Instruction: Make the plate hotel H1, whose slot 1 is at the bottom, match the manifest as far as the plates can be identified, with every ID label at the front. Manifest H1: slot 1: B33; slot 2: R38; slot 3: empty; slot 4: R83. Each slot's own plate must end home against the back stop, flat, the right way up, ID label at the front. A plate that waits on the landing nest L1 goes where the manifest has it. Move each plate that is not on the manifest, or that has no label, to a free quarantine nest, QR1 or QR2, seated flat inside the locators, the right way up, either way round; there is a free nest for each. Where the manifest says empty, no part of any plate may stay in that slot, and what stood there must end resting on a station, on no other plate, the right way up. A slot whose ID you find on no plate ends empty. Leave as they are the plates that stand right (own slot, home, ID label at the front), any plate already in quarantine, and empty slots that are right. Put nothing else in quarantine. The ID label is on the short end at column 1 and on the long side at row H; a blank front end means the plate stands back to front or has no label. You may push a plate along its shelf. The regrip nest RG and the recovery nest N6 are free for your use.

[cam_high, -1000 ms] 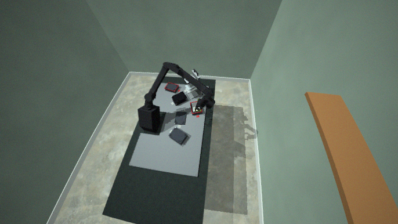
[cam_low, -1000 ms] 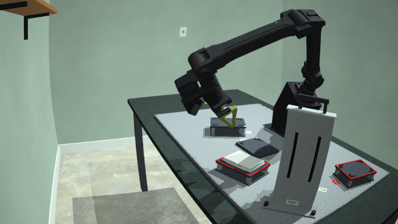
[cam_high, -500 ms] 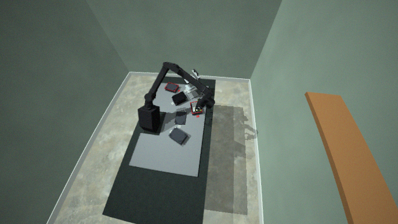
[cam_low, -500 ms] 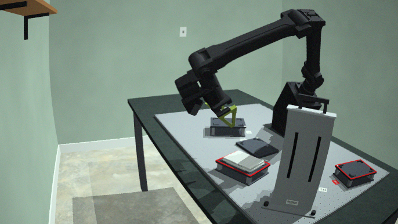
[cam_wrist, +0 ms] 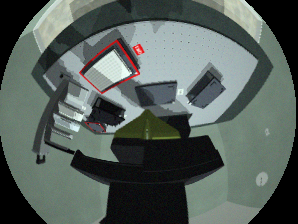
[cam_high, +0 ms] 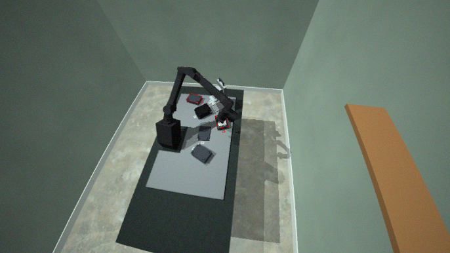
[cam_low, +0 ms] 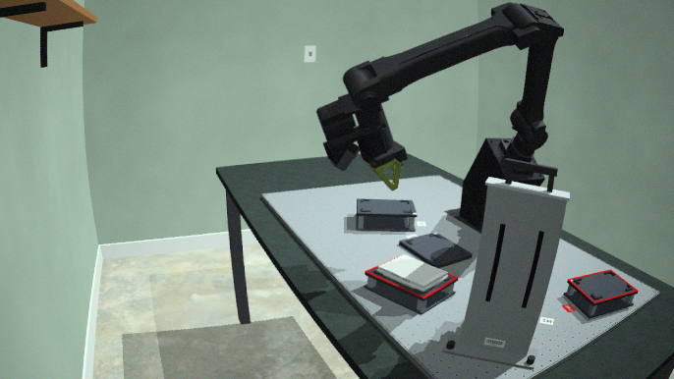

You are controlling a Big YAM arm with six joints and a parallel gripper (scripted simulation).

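A white plate [cam_low: 412,273] [cam_high: 222,124] [cam_wrist: 111,67] lies flat on a red-edged quarantine nest [cam_low: 393,286]. My gripper [cam_low: 392,183] [cam_wrist: 147,113] is shut on nothing, its olive fingers pressed together. It hangs well above the table, up and to the left of that plate. The plate hotel H1 [cam_low: 518,255] [cam_high: 214,100] [cam_wrist: 65,108] stands near the table edge. The exterior view shows only its back panel. In the wrist view it shows pale plates on its shelves, and no label can be read. The second red-edged quarantine nest [cam_low: 601,289] [cam_high: 194,97] holds nothing.
A dark flat nest [cam_low: 386,208] [cam_high: 201,153] [cam_wrist: 206,87] stands far from the hotel. A tilted dark nest [cam_low: 434,247] [cam_high: 204,132] [cam_wrist: 158,91] is between it and the plate. Another dark nest [cam_high: 203,111] is beside the hotel. The arm base [cam_low: 483,182] [cam_high: 168,132] is behind.
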